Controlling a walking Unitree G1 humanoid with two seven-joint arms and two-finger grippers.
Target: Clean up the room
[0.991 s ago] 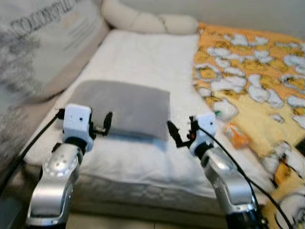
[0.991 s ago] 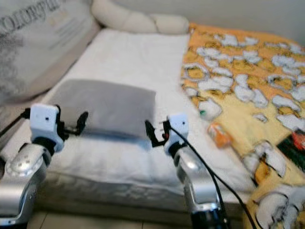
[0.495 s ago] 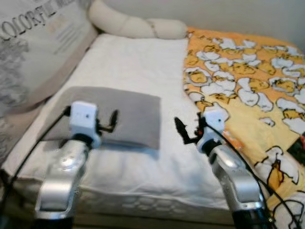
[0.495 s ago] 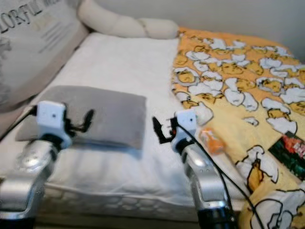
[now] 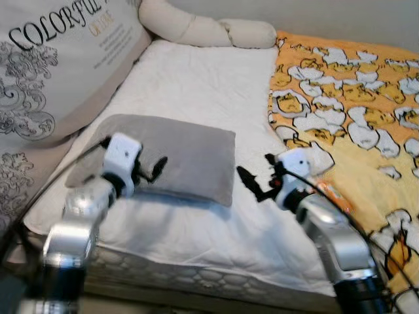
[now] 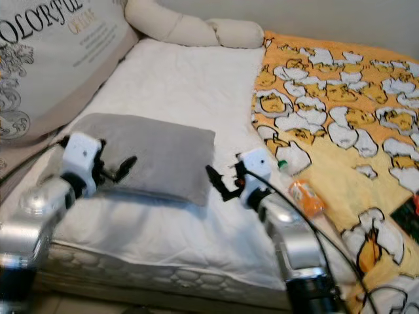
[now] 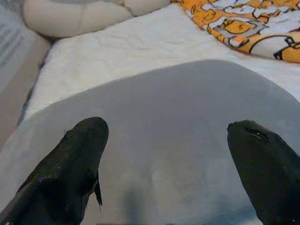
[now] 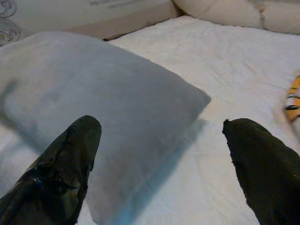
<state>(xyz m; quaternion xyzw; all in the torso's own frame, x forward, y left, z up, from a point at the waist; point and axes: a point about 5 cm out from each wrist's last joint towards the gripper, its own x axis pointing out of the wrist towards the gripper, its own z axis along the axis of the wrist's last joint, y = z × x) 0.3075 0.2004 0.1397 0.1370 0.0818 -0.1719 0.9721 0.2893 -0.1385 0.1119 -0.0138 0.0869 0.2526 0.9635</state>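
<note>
A grey pillow [image 5: 171,152] lies flat on the white mattress [image 5: 203,85], near its front left. My left gripper [image 5: 156,169] hovers open over the pillow's near left edge; the left wrist view has its black fingers [image 7: 77,159] spread wide above the grey cloth [image 7: 178,122]. My right gripper [image 5: 251,183] is open just off the pillow's right corner, low over the sheet. In the right wrist view the pillow [image 8: 103,93] lies between and beyond the right gripper [image 8: 161,126]. Nothing is held.
A yellow duck-print blanket [image 5: 353,111] covers the bed's right half, with an orange bottle [image 6: 306,196] lying on it. A large printed cushion [image 5: 59,59] leans at the left and a cream bolster [image 5: 203,29] lies at the head. The mattress's front edge [image 5: 196,278] is close below.
The view has swung and sharpened. My left arm now reaches further out, its gripper over the pillow's near edge. The right gripper stays by the pillow's right corner.
</note>
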